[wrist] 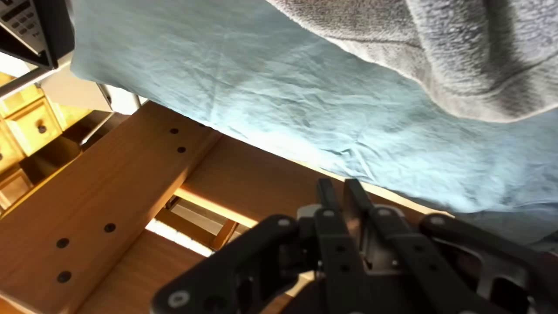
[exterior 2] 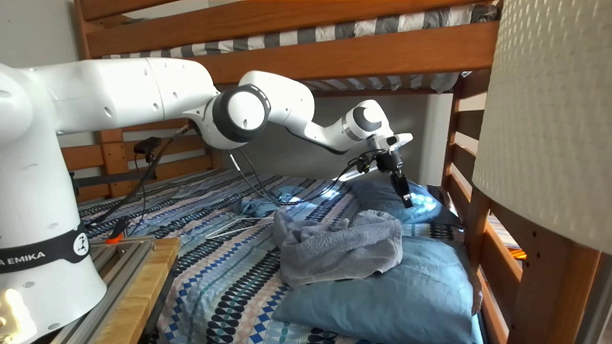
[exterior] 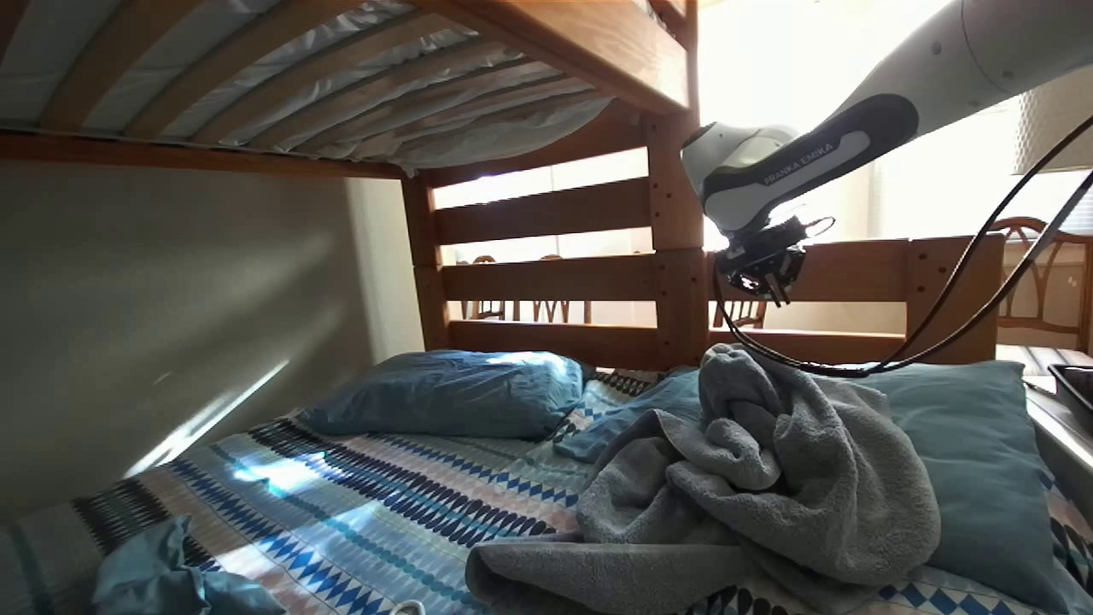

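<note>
Stretched out over the bed (exterior 2: 205,282), bent down at the wrist (exterior 2: 368,119). Hanging clear of the gray towel (exterior: 841,478) with gripper (wrist: 339,186) slanted, only narrowly parted at the fingertips, gripping nothing.

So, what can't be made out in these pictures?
Dull-blue fabric pillow: part hidden by the crumpled grey plush towel, both exterior views.
Towel: cut off by the wrist view's top and right edges.
Small white curved object: cut off by an exterior view's bottom edge; identity unclear.
Grey panel with dark marks: cut off by the wrist view's top-left corner.
</note>
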`<state>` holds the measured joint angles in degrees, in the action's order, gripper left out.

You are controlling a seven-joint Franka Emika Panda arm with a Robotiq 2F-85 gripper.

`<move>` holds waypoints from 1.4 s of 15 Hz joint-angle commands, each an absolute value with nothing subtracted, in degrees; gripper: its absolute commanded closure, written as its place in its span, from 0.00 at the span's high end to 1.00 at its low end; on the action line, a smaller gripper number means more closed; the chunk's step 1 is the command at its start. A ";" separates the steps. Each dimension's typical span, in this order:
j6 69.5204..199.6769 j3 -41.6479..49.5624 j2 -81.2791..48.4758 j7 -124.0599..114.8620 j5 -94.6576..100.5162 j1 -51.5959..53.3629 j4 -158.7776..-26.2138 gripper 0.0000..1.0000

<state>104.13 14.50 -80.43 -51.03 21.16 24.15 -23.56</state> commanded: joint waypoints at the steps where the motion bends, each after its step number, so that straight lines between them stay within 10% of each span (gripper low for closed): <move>1: 104.19 14.09 -79.82 -50.05 20.05 23.87 -23.56 0.00; 4: 105.56 13.75 -80.14 -47.70 20.22 24.21 -23.57 0.00; 5: 106.88 13.44 -80.30 -46.21 20.20 24.45 -23.57 0.26; 16: 123.75 2.31 -82.54 -39.22 7.99 23.26 -23.85 0.96; 21: 119.19 3.67 -84.12 -40.55 8.10 24.42 -25.08 1.00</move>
